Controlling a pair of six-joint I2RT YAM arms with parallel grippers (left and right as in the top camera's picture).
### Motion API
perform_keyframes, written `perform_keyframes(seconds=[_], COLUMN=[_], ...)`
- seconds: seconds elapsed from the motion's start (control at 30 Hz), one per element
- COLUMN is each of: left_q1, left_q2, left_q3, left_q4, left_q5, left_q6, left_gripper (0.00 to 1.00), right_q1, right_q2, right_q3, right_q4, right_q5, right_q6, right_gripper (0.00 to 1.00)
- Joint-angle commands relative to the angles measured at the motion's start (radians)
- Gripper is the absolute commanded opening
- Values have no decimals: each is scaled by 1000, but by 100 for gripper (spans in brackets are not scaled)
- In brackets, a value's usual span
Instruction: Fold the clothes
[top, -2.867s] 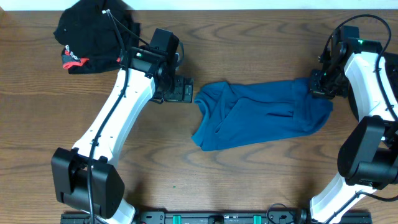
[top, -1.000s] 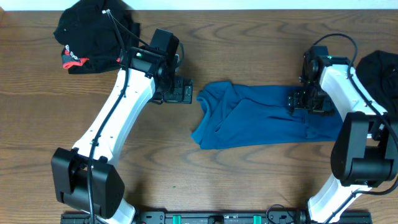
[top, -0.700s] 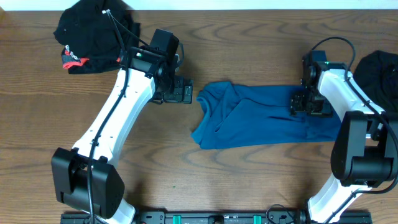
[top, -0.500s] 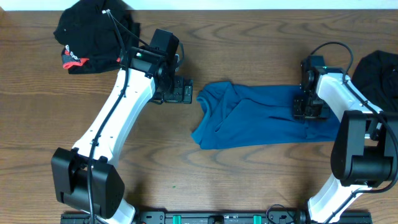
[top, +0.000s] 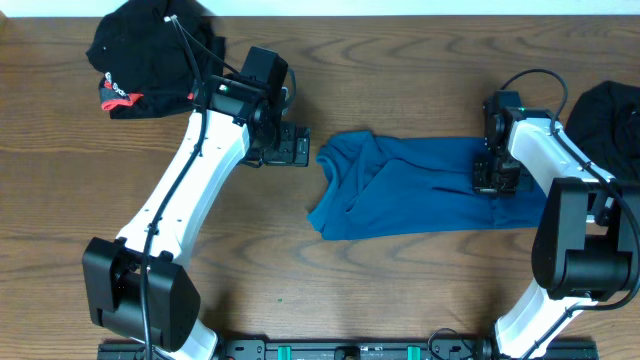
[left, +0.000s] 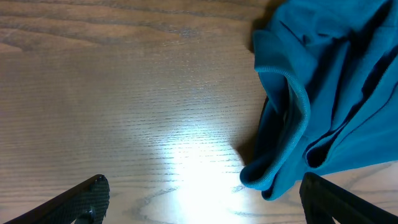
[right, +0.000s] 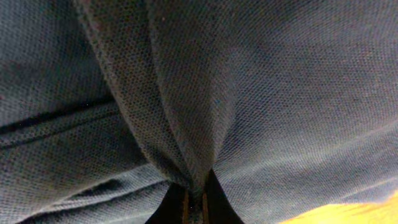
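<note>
Overhead: a crumpled blue knit shirt (top: 410, 190) lies mid-way on the brown wooden table (top: 400, 300), long axis running arm to arm. Its ribbed-edged end faces the left gripper (top: 303, 146), spread wide just beside it. The right gripper (top: 495, 178) pinches a fold near the opposite end.

Matt knitted cloth shirt (top: 410, 190), glossy wood table (top: 400, 300)

The shirt (top: 410, 190) is a plain teal-blue, the table (top: 400, 60) warm brown with wavy grain, and the bundle (top: 150, 45) black (a red band, white lettering, along one edge).
</note>
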Motion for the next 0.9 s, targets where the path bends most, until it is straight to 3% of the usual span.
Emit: perform_keyframes(seconds=[0.0, 0.57, 0.87], left_q1=[4, 4, 4], left_q2=[-5, -5, -5], left_q3=[-6, -6, -6], left_q4=[0, 0, 0], left_q5=[-8, -9, -9], left_q6=[9, 10, 10], left_gripper=[98, 98, 98], right_q1=[14, 124, 190], right_q2=[11, 11, 11], right_q3=[21, 206, 216], right_q4=[-28, -233, -240], right_q5=[31, 1, -126], right_q6=[13, 14, 13], right_gripper=[1, 1, 1])
